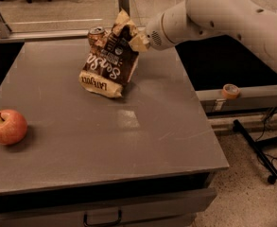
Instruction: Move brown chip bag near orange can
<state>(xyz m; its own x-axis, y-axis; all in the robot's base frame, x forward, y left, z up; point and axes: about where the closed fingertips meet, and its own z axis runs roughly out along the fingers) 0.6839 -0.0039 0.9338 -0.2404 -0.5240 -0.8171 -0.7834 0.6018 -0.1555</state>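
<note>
1 near camera looks down across the table [128, 141], jaws clamping brown chip bag [108, 66] at back.

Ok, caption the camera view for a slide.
Pincer over the far table edge grips the bag by its top; the can stands just behind it.

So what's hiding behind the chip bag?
The orange can: only its silver top and a bit of side peek past the chip bag; the rest is covered. The gripper, jaws shut on the bag's top corner, is at its upper right.
</note>
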